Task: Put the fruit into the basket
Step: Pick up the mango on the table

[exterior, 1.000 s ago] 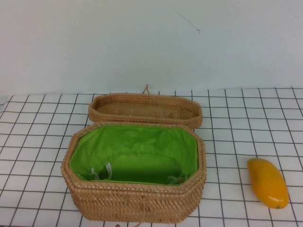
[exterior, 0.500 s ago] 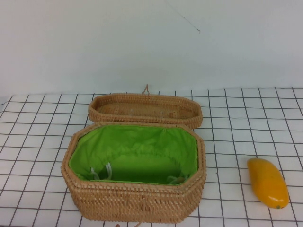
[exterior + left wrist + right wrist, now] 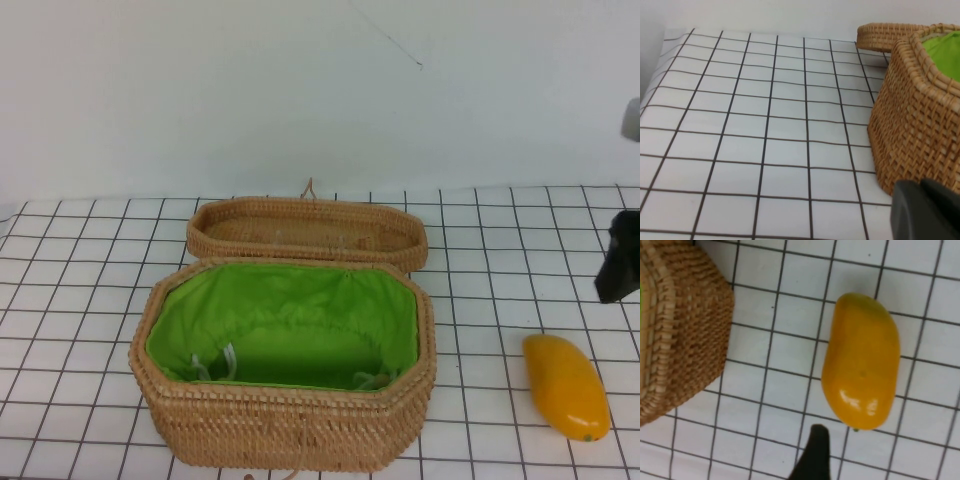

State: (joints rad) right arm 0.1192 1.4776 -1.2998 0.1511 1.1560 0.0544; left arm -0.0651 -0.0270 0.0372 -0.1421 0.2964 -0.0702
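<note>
Right arm at the frame edge, left arm low

The right gripper (image 3: 618,262) shows as a dark shape at the right edge of the high view, raised above the table. The left gripper (image 3: 925,210) shows only as a dark grey part in its own wrist view, near the table.

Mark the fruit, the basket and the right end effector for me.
fruit (image 3: 566,386): high view, mid-body.
basket (image 3: 285,428): high view, front wall.
right end effector (image 3: 620,258): high view, dark body at right edge.

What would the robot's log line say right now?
stage: reaching | fruit: on table, right of basket | basket: open, no fruit | right gripper: above fruit | left gripper: beside basket
</note>
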